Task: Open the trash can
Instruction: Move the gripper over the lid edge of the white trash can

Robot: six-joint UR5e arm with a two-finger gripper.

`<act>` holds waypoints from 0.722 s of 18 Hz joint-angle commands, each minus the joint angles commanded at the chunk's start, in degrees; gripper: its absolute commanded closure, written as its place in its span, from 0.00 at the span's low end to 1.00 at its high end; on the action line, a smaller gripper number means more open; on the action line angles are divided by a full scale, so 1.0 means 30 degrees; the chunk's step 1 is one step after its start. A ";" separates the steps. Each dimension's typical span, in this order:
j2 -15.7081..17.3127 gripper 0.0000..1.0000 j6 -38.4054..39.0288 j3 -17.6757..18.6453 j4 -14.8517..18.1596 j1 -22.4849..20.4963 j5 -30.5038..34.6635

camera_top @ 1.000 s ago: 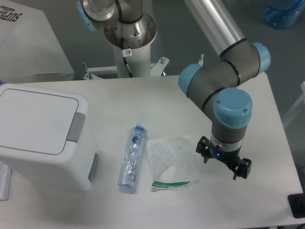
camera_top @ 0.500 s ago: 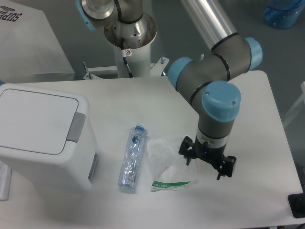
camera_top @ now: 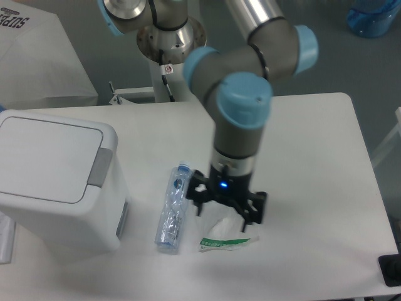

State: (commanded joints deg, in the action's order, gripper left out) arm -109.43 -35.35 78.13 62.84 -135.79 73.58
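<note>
**Pincer hanging mid-desk, bin lid down**

The white rectangular desk (camera_top: 313,157) is showing bare surface across its right half, out to the rounded right edge. The large boxy white plastic trash can (camera_top: 59,182) is sitting at the left edge, its flat lid lying closed and its grey push-button tab (camera_top: 100,168) facing the middle. The black two-finger pincer (camera_top: 227,212) is hanging spread and holding nothing above a crumpled clear plastic bag (camera_top: 224,232), beside a clear plastic bottle (camera_top: 173,209) lying on its side.
</note>
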 joint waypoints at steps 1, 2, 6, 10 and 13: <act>0.0235 0.00 0.0587 0.0001 -0.0059 0.0059 -0.0703; 0.0440 0.00 0.1028 0.0001 -0.0059 0.0059 -0.1348; 0.1844 0.00 0.2611 0.0292 -0.0059 0.0292 -0.3255; 0.2814 0.00 0.2645 0.1462 -0.0205 0.0878 -0.3932; 0.2932 0.00 0.2644 0.1875 -0.0352 0.0997 -0.3903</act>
State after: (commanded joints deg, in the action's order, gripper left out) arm -100.64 -27.42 83.76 61.79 -132.80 61.87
